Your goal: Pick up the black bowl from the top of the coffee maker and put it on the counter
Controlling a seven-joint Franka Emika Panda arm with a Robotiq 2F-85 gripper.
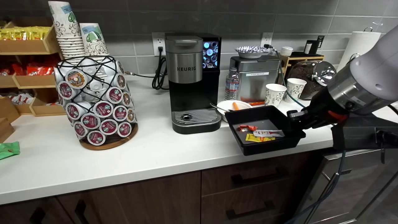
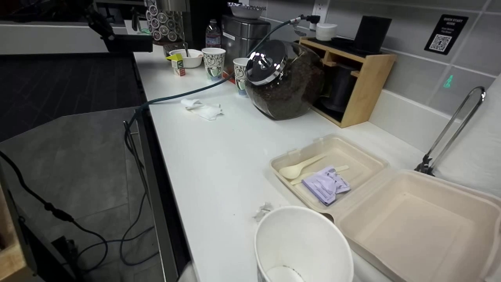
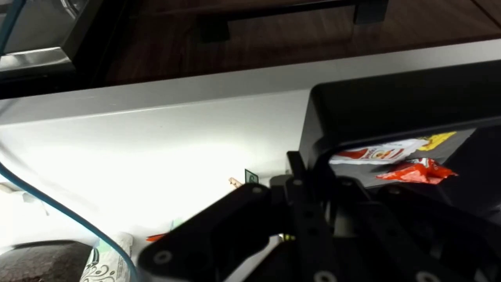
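One black bowl (image 1: 264, 149), packets (image 1: 268, 133) inside, is off the coffee maker (image 1: 192, 87), rim pinched between the fingers (image 3: 296, 166) and seemingly held above the front edge of the bench (image 1: 149, 155), so likely carry step; next move: shift inward, level it, lower, let go.

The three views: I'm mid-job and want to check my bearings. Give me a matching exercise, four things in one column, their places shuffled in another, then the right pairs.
Things
1. black bowl
2. patterned bowl
3. pale spoon
4. coffee pods

Places
A. in the wire holder
B. on top of the steel machine
C. in the open takeout box
D. held by the gripper

Pairs: 1-D; 2-B; 3-C; 4-A
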